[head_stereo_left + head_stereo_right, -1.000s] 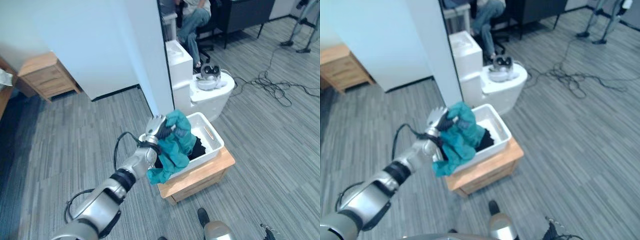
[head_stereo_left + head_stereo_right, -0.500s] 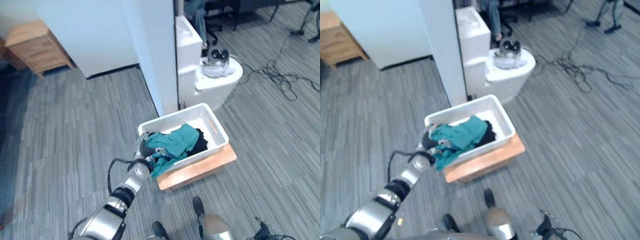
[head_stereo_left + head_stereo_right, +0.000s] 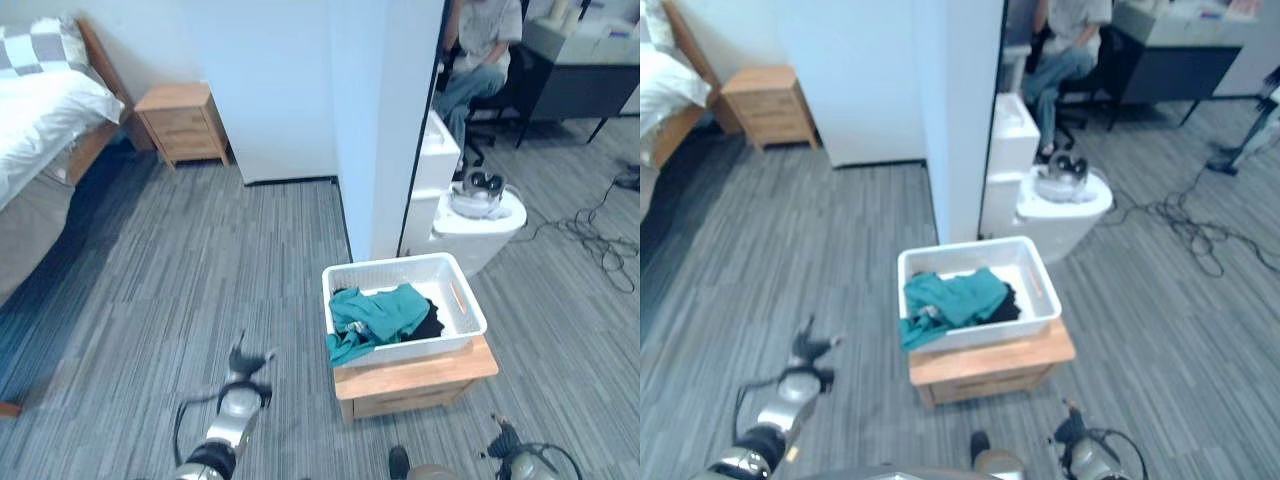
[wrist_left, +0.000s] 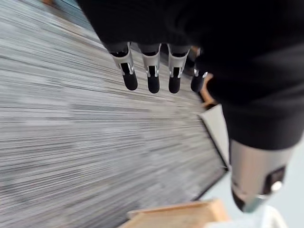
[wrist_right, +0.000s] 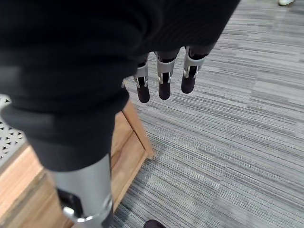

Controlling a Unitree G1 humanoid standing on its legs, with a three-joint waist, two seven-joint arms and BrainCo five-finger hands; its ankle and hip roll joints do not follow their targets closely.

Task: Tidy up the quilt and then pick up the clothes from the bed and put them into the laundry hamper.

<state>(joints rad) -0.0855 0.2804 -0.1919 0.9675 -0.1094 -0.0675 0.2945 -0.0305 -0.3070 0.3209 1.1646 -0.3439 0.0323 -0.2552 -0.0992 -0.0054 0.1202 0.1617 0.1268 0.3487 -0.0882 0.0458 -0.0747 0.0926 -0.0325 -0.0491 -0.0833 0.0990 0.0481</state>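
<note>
The teal garment lies in the white laundry hamper on top of black clothing; one corner hangs over the front left rim. The hamper stands on a low wooden nightstand. My left hand hangs low over the carpet, left of the nightstand and apart from it. Its fingers are straight and hold nothing. My right hand hangs low beside the nightstand's right front corner, with fingers straight and empty. The bed with its white quilt is far off at the upper left.
A white pillar rises just behind the hamper. A wooden nightstand stands by the bed. A white rounded unit with a headset on it sits behind the hamper. A person sits at a dark desk, and cables lie on the floor.
My left hand has let go of the teal garment, which now rests in the hamper, and the arm has dropped to my side. The camera has swung up and left.
</note>
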